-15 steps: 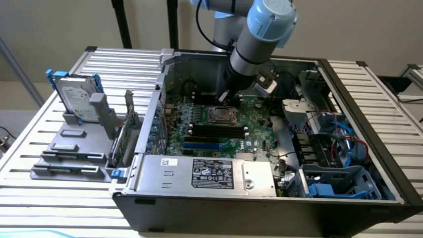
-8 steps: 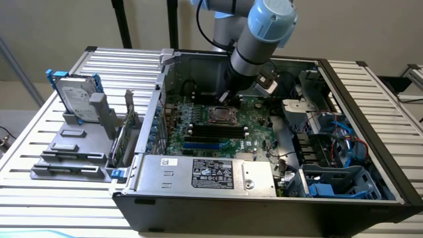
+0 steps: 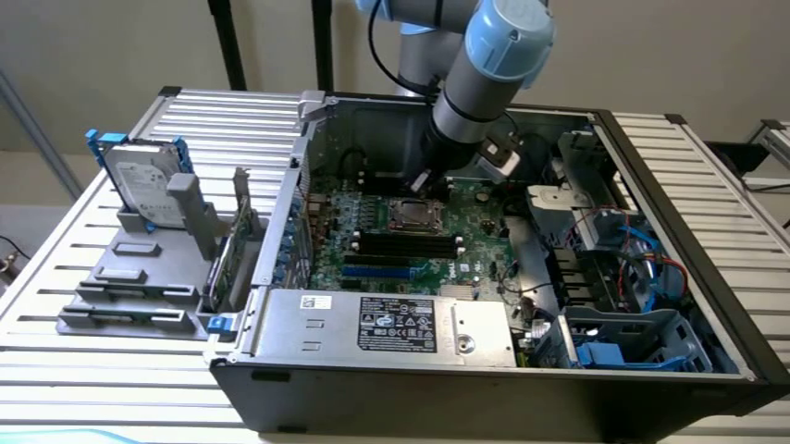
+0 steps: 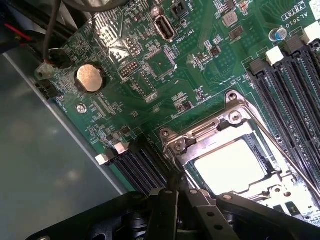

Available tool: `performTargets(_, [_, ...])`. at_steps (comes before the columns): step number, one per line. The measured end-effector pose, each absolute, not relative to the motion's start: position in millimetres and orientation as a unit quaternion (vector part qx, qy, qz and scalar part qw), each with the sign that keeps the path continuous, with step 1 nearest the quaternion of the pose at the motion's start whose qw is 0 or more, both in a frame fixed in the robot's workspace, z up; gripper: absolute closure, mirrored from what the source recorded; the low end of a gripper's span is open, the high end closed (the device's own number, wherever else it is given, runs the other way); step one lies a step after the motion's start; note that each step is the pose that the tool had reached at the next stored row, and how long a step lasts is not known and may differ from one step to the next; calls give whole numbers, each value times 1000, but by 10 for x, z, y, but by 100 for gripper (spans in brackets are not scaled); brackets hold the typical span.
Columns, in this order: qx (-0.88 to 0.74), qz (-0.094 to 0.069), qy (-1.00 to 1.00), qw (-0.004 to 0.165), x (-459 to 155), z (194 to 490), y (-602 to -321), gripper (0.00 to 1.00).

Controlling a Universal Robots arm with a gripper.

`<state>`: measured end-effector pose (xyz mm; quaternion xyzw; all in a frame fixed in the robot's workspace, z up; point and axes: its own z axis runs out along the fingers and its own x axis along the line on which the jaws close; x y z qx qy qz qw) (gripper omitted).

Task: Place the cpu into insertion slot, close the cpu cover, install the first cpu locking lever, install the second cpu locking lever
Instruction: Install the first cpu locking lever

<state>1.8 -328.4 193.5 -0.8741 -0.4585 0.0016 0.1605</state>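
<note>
Fingers pressed together at the socket's edge, holding nothing.

The gripper (image 4: 175, 200) has its fingers (image 4: 167, 210) closed on each other, tips down just beside the near corner of the cover (image 4: 220, 132). The cover lies flat over the slot (image 3: 413, 215), and the cpu (image 4: 227, 165) sits just beyond the fingertips, its pale face showing through the cover's window. A thin lever (image 4: 292, 155) runs along the socket's far side, next to the black memory slots (image 4: 295, 95), and looks raised. I judge the work is at the levers. To do it well, the closed tips should push only on a lever's bare wire, sliding it sideways under its hook, never bearing on the cpu face or the green board (image 4: 165, 75) around it.
</note>
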Motion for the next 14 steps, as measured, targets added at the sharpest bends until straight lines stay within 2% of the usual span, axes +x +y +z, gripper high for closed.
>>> performTargets(14, [-871, -6, -459, 174, 36, 1926, -3284, 89])
